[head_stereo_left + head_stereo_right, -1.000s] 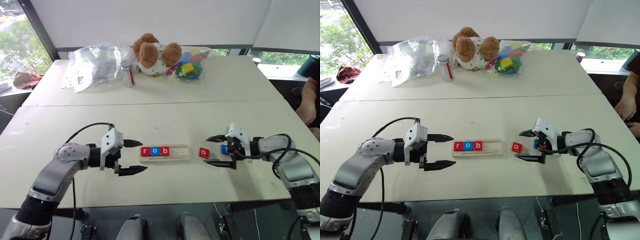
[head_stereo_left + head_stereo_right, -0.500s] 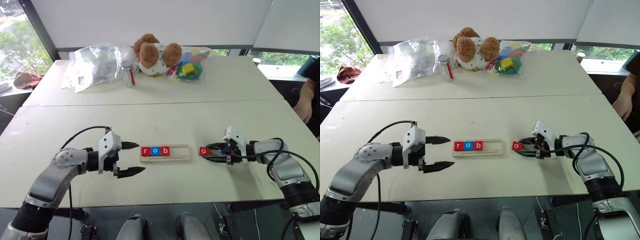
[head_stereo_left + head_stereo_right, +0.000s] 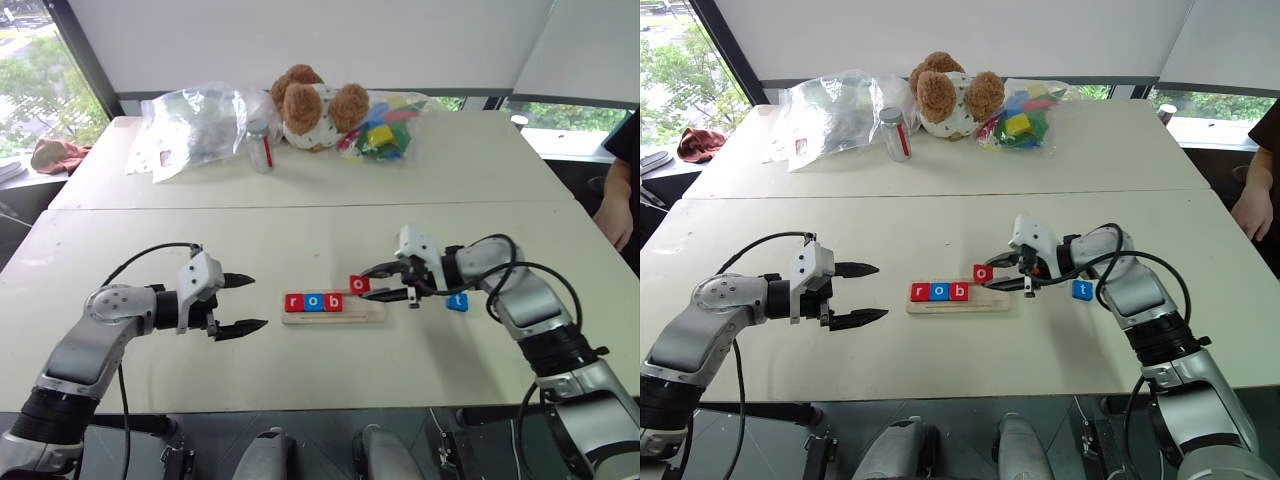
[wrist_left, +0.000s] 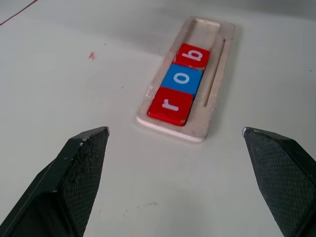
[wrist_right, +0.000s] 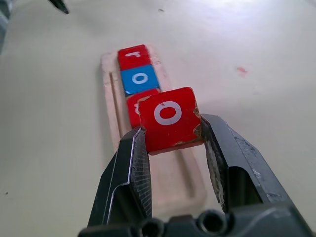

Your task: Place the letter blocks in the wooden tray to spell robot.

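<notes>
In the left eye view, the right gripper (image 3: 385,281) is pinching the red o block (image 3: 359,284) and hovering with it just above the empty end of the wooden tray (image 3: 368,314). The r block (image 3: 293,302), blue o block (image 3: 312,302) and b block (image 3: 331,301) are sitting in a row inside the tray. The blue t block (image 3: 457,300) is lying on the surface (image 3: 320,240) at about three o'clock from the tray, well apart from it. The left gripper (image 3: 245,303) is hanging at nine o'clock from the tray, its fingers spread wide and holding nothing.

The right eye view is showing the same layout, with a teddy bear (image 3: 952,102) and bagged coloured toys (image 3: 1022,121) sitting at twelve o'clock, far from the work.

In the left wrist view, the spread fingers (image 4: 81,163) are framing the tray, with r nearest and two open slots beyond b.

In the right wrist view, the fingers (image 5: 133,168) are clamping the red o block by two opposite side edges, face up and slightly tilted. The tile looks light, rigid and smooth-faced, so an edge pinch seems right; it could twist or slip if squeezed off-centre.
</notes>
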{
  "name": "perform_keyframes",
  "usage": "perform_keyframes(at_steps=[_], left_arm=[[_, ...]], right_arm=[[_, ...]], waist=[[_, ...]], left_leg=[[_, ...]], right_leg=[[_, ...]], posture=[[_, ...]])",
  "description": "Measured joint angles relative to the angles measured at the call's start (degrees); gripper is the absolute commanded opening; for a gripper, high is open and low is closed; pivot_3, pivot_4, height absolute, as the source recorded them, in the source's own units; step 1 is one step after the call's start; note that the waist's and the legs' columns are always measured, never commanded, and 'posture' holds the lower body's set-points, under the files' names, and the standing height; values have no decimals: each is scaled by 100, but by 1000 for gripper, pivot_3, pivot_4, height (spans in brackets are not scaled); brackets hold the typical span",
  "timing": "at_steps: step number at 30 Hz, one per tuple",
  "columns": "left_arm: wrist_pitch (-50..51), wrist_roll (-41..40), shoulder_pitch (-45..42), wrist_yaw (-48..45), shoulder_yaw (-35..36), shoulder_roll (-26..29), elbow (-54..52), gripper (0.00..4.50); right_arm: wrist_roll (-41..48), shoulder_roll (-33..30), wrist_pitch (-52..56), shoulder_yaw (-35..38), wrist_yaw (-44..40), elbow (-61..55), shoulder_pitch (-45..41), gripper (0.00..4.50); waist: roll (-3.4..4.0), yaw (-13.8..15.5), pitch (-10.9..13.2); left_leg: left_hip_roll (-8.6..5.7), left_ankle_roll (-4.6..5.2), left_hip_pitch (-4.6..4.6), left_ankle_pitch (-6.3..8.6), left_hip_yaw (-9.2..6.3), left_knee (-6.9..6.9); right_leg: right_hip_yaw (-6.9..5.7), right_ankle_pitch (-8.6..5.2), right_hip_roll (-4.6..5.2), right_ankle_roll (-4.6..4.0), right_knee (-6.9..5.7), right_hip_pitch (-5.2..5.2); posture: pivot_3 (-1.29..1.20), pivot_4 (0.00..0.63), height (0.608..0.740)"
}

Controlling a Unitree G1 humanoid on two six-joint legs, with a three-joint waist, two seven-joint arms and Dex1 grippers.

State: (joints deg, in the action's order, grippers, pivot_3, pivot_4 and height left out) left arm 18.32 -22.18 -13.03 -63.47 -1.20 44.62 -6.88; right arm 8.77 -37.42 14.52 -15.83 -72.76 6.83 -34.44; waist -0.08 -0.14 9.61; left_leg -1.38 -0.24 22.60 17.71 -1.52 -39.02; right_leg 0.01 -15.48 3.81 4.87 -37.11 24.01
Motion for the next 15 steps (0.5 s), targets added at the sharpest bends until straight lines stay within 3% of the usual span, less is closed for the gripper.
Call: perform_keyframes(at_steps=[15], left_arm=[[-10,21,209,212,19,-123,-179,4500]], right_arm=[[-422,273,-453,-378,-172,775,-280,1103]], waist=[[0,-60,0]], left_leg=[[3,-2,1,-1,3,1]], right_leg=[[2,0,-5,0,-10,11]], posture=[[0,150,740]])
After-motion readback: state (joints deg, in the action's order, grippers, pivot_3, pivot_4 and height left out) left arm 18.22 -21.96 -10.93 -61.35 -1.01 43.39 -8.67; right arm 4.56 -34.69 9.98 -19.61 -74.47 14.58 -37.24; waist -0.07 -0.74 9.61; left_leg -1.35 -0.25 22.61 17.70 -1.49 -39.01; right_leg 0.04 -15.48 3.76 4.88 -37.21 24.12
